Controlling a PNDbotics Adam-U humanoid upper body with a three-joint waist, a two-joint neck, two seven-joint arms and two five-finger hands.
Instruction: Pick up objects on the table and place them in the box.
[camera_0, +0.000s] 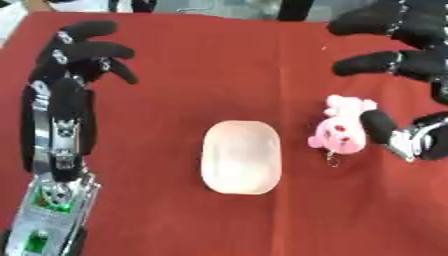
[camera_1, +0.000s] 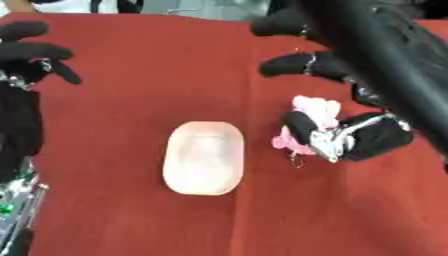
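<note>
A small pink plush toy (camera_0: 339, 132) with a key ring lies on the red table (camera_0: 210, 60), right of centre. My right hand (camera_1: 376, 135) hangs over it, open. Its thumb (camera_1: 302, 125) is above the toy, not touching it, while the straight black fingers (camera_1: 293, 65) spread out above the far side without closing. A pale, rounded square box (camera_0: 241, 156) sits in the middle of the table, open side up, with nothing visible in it. My left hand (camera_0: 74, 65) is at the left edge, open and relaxed, holding nothing.
The left forearm (camera_0: 57, 165), silver and black, runs along the left side down to the lower corner. Red cloth covers the whole table. Its far edge runs along the top, with the floor and dark shapes beyond.
</note>
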